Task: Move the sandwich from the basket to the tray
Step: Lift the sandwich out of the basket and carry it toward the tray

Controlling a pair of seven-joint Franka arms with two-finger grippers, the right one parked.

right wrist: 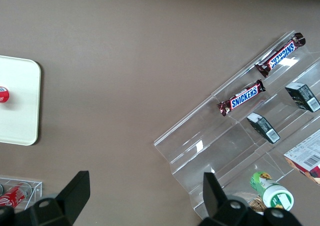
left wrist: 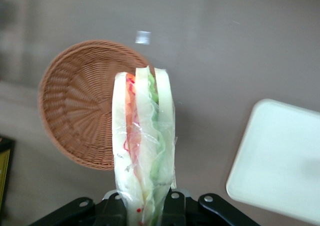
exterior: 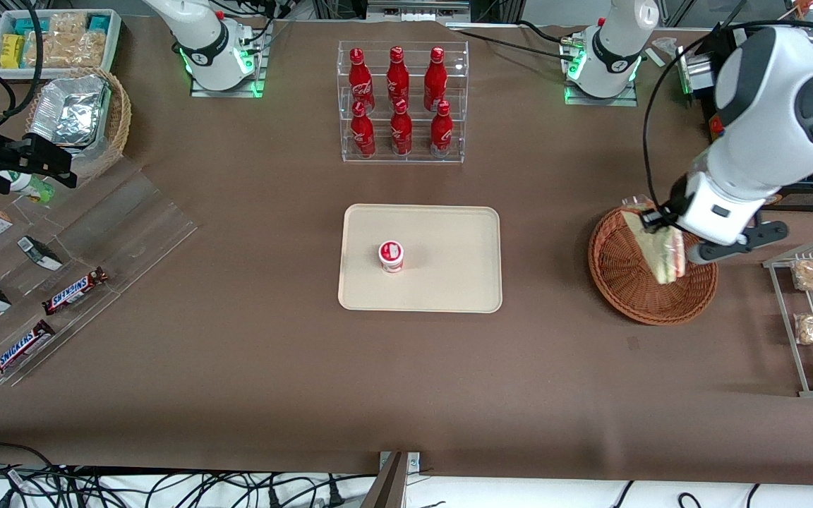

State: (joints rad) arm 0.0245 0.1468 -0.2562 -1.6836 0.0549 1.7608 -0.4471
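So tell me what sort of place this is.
Probably a lab bench staged as a snack shop: racked cola bottles, Snickers bars on clear shelving, cables at the edge. The hand holds the sandwich above the basket.

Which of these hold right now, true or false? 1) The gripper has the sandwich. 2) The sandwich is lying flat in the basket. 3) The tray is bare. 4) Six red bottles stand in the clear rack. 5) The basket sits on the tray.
1) True: the gripper is shut on the sandwich, holding it by one end.
2) False: the sandwich is held on edge above the basket, not lying in it.
3) False: a small red-and-white cup stands on the tray.
4) True: six red bottles stand in the clear rack, three per row.
5) False: the basket rests on the table, apart from the tray, toward the working arm's end.
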